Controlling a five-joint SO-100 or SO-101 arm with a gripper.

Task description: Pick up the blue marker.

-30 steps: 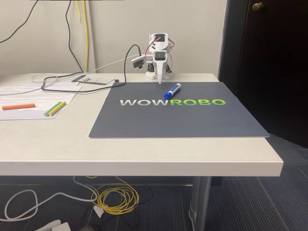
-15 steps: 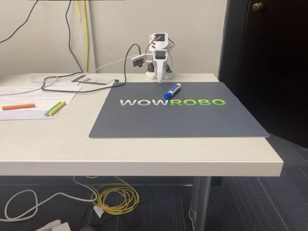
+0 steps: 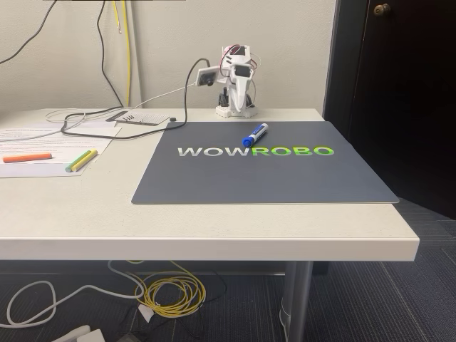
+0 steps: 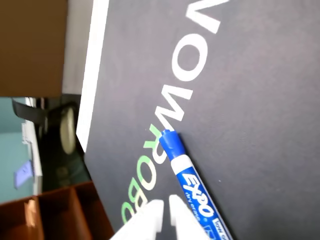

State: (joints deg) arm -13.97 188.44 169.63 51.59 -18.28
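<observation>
The blue marker (image 3: 255, 134) lies on the dark WOWROBO mat (image 3: 263, 178) near its far edge, just in front of the white arm (image 3: 237, 84) at the back of the table. In the wrist view the blue marker (image 4: 192, 184) runs diagonally, its blue cap toward the lettering and its white barrel printed in blue. At the bottom edge of that view sits my gripper (image 4: 166, 210), its two white fingertips (image 4: 152, 216) close together with nothing between them. It hangs above the mat (image 4: 250, 100), just left of the marker's barrel and apart from it.
On papers (image 3: 43, 139) at the left lie an orange marker (image 3: 27, 157) and a green and yellow pair (image 3: 82, 160). Cables (image 3: 107, 120) trail across the back left. The mat's right edge sits near the table edge, beside a dark door (image 3: 399, 85).
The arm has lifted: its gripper pointed down at the mat's far edge before and is now raised and folded higher. The marker has not moved.
</observation>
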